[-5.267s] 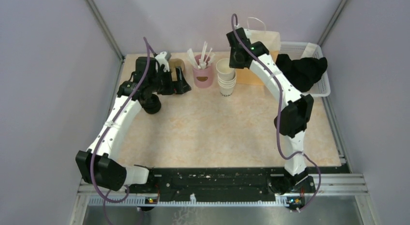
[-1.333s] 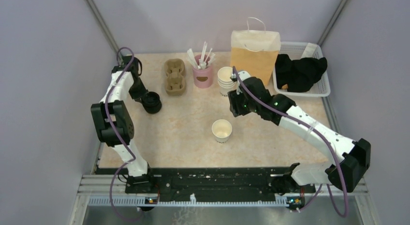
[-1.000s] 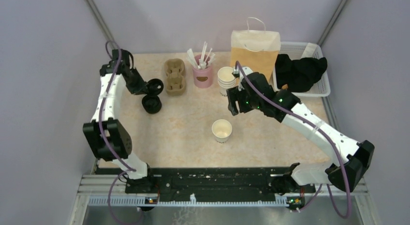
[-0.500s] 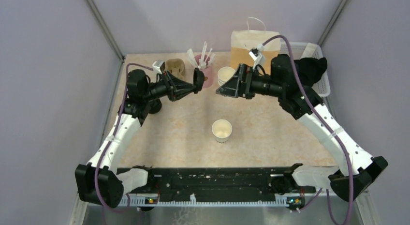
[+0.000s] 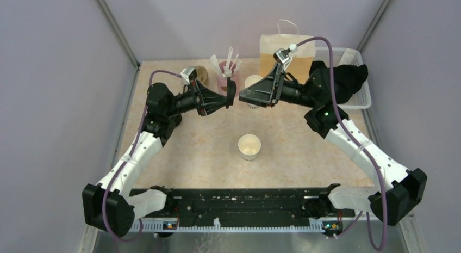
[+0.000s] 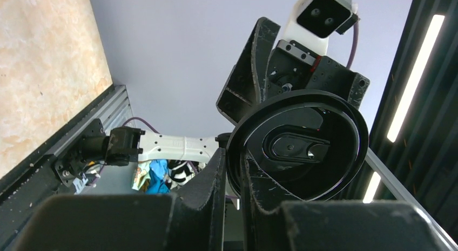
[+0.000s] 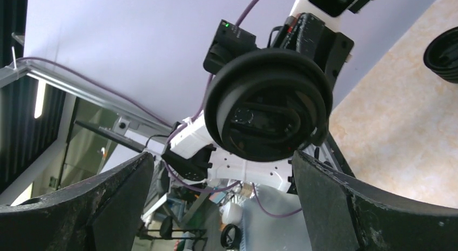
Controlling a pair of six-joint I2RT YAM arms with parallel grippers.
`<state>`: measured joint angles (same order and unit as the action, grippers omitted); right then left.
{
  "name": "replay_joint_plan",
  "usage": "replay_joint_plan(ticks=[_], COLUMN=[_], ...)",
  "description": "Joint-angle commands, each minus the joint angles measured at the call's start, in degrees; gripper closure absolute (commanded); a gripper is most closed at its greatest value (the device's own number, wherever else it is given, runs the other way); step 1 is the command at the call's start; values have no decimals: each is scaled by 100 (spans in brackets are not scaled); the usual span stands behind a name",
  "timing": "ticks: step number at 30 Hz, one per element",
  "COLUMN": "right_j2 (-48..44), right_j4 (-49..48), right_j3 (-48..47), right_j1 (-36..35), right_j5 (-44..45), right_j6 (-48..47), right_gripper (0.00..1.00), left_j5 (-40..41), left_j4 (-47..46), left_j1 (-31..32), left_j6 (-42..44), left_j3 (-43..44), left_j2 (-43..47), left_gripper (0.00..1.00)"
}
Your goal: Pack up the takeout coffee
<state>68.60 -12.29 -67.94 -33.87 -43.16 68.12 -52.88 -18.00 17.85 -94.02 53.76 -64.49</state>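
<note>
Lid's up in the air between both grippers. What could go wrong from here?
1. The left gripper pinches the round black plastic lid only at its rim, so it could twist or slip out.
2. The right gripper faces it with jaws wide open; closing off-centre might knock it loose.
3. The lidless white paper cup stands free on the table nearby; a falling lid could tip it.

White arm links (image 5: 136, 152), black joints (image 5: 103, 201) and fingers (image 6: 202, 181), purple cables (image 5: 318, 41) along each.

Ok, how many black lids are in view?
2 at least: one black lid pinched in the left hand, one atop a dark pile on the table; more may be stacked beneath.
</note>
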Motion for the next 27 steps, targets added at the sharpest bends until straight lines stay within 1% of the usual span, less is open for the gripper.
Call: replay_joint_plan(ticks=[1,8,12,23,27], right_j2=[161,194,303,370,451], right_j4=[-612,-427,-663,-616,-735], right_j3=[-242,-122,-118,29,28], right_j1=[-136,-128,-132,-132,-130], right_j5=[-55,122,29,115,104], right_j6=[92,-112,-7,-103,7], right_gripper=[1,1,1,1,5], left_j5=[-5,47,65,37,41], left_j4=[-430,-454,-470,-670,-669], left_j1=[108,188,214,246,248], left_j6=[-120,-155,-187,-312,-321], left_j3=[-82,-127,-163,-135,-148], left_j2=[133,175,173,35,9], left_gripper=[82,82,82,82,82])
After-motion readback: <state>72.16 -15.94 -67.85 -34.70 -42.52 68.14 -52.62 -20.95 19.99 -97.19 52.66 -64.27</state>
